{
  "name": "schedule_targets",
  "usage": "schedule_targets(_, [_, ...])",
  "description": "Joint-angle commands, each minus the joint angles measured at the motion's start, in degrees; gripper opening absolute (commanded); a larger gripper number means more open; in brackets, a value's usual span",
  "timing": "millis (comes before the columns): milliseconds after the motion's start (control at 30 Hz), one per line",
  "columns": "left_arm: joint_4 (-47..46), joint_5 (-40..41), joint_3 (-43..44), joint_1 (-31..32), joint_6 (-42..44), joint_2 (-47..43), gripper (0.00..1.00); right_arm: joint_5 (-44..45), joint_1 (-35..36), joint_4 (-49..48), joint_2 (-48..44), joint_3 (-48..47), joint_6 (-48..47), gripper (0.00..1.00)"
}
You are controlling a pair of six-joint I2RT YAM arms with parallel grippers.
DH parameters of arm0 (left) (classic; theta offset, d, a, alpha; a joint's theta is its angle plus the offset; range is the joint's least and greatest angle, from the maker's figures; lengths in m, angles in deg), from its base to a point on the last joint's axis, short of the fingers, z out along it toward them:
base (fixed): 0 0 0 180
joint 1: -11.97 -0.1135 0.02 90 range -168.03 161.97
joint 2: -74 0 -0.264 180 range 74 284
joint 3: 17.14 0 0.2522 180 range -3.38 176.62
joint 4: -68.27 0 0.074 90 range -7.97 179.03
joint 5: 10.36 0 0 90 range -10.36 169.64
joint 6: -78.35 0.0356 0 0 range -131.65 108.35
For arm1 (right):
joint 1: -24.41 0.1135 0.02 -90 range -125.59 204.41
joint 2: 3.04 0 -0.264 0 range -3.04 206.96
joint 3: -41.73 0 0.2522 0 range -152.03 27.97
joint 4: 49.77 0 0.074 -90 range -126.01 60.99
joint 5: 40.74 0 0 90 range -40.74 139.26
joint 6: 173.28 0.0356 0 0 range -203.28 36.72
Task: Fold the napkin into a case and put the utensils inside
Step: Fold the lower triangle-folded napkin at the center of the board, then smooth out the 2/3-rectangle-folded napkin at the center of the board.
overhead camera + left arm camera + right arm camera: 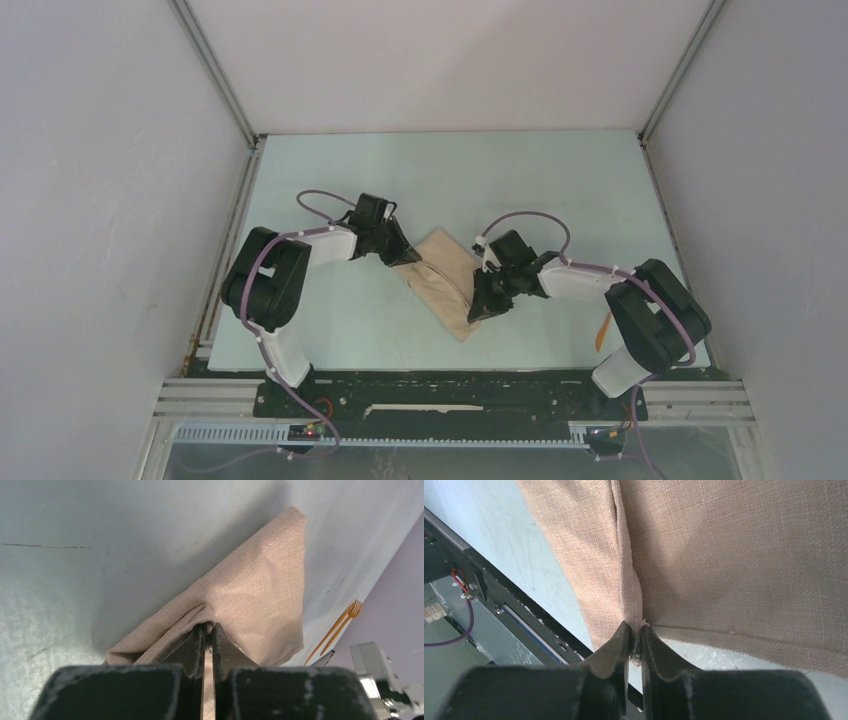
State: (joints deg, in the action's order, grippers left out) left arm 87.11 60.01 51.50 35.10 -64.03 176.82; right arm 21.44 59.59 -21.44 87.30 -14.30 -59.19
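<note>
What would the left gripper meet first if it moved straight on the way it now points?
The folded beige-tan cloth napkin: the left gripper has its jaws shut on a fold of it, so more cloth lies straight ahead. Beyond that, probably the pale table.

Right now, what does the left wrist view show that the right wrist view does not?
Only left wrist: the utensils on the table, and the left gripper pinching the napkin. Only right wrist: the right gripper pinching a fold, plus the front rail. Both: the napkin on the table.
</note>
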Motion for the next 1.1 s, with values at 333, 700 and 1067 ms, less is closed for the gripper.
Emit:
schedule_targets(333, [-1.1, -1.0, 1.3, 0.5, 2.7, 1.9, 0.03, 20.4, 3.8, 17.3, -13.8, -8.6, -4.6, 0.61])
schedule_targets(700, [-1.1, -1.3, 2.0, 0.8, 2.7, 1.4, 0.05, 1.5, 4.8, -7.0, 2.9, -9.0, 2.4, 0.42])
schedule_targets(1067, [1.9, -2.0, 2.0, 0.6, 7.1, -10.0, 0.55, 7.2, 3.8, -9.9, 8.8, -4.9, 1.8, 0.35])
